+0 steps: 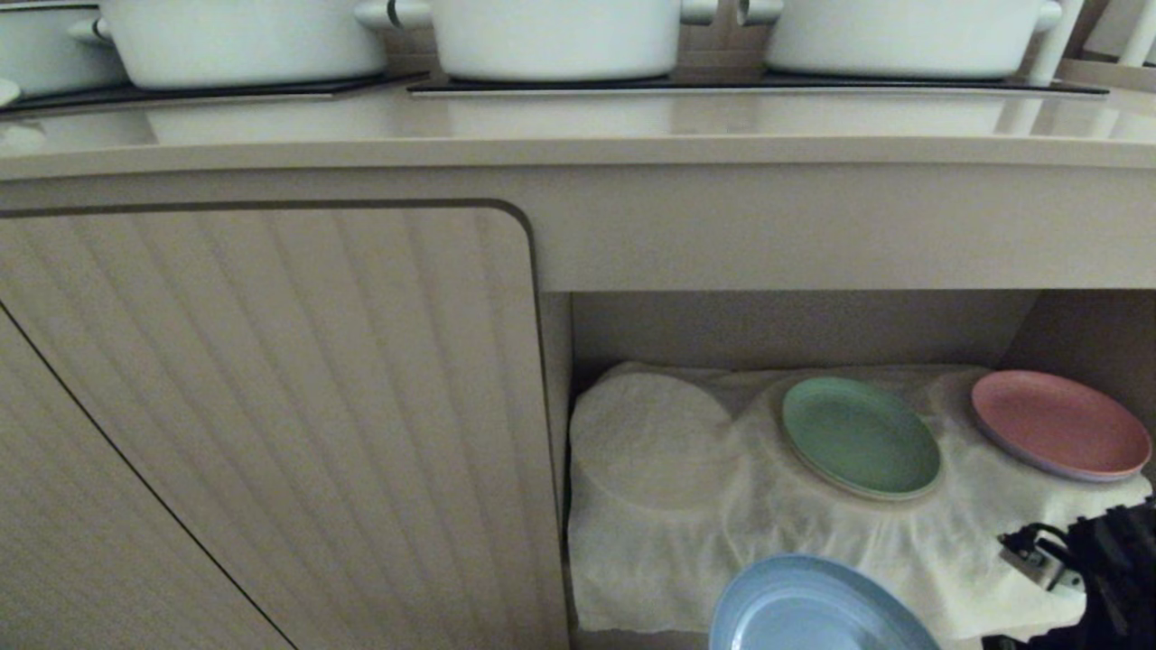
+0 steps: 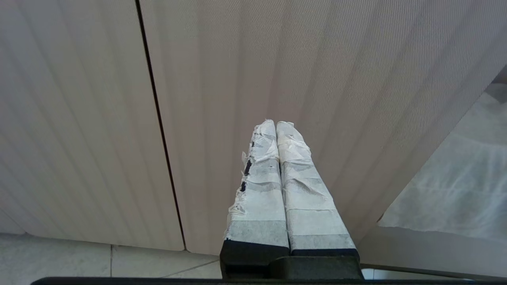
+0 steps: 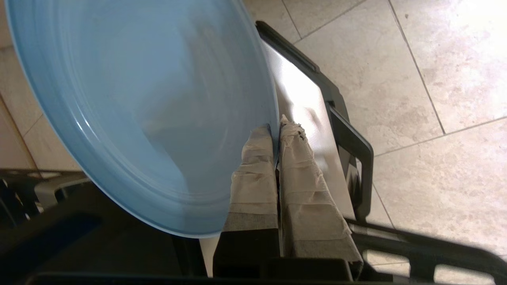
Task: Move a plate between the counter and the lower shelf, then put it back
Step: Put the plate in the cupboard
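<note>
The light-blue plate (image 1: 813, 605) hangs at the bottom of the head view, in front of the lower shelf's front edge and tilted. In the right wrist view the plate (image 3: 138, 99) fills the left half, and my right gripper (image 3: 277, 128) is shut on its rim, with one taped finger (image 3: 253, 174) on each side. Floor tiles and my base lie beneath it. The lower shelf (image 1: 659, 551) wears a white cloth. The counter (image 1: 578, 126) runs across the top. My left gripper (image 2: 276, 124) is shut and empty, parked in front of the ribbed door.
A green plate (image 1: 860, 437) and a pink plate (image 1: 1058, 424) lie on the shelf's cloth at the back right. A round bulge (image 1: 650, 433) shows under the cloth at the left. White pots (image 1: 555, 36) stand on the cooktop. The ribbed cabinet door (image 1: 271, 406) closes off the left.
</note>
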Tool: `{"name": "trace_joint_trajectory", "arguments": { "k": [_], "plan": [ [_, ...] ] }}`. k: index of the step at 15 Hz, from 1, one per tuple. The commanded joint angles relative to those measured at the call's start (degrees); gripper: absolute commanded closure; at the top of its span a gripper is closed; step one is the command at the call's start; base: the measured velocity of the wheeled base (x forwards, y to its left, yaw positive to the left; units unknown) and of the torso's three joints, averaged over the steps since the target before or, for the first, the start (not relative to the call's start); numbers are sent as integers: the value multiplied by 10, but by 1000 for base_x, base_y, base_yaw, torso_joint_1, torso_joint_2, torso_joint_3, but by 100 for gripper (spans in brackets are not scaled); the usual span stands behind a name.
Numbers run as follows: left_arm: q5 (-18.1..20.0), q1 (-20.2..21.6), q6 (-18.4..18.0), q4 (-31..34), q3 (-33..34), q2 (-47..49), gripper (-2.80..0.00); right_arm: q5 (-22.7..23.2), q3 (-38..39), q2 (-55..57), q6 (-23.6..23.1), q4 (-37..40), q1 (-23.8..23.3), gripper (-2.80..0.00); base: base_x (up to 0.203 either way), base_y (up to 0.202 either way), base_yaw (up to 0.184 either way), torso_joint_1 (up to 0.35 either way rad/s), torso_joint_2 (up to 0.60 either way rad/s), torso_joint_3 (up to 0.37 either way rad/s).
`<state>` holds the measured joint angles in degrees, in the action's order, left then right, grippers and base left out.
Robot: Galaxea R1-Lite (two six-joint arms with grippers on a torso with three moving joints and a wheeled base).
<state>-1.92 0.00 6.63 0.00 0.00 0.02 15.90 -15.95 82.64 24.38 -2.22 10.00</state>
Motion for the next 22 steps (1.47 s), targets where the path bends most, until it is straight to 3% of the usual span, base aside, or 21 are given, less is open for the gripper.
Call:
{"name": "trace_joint_trajectory", "arguments": {
  "k": [1, 10, 22],
  "plan": [
    [0, 0, 1, 0, -1, 0, 0, 2, -13, 58, 3, -17, 0, 0, 0, 0, 0, 0, 0, 0],
    [0, 0, 1, 0, -1, 0, 0, 50, -94, 145, 15, -49, 1, 0, 0, 0, 0, 0, 0, 0],
    [0, 0, 1, 0, 0, 0, 0, 50, -221, 224, 59, -42, 13, 0, 0, 0, 0, 0, 0, 0]
  ]
}}
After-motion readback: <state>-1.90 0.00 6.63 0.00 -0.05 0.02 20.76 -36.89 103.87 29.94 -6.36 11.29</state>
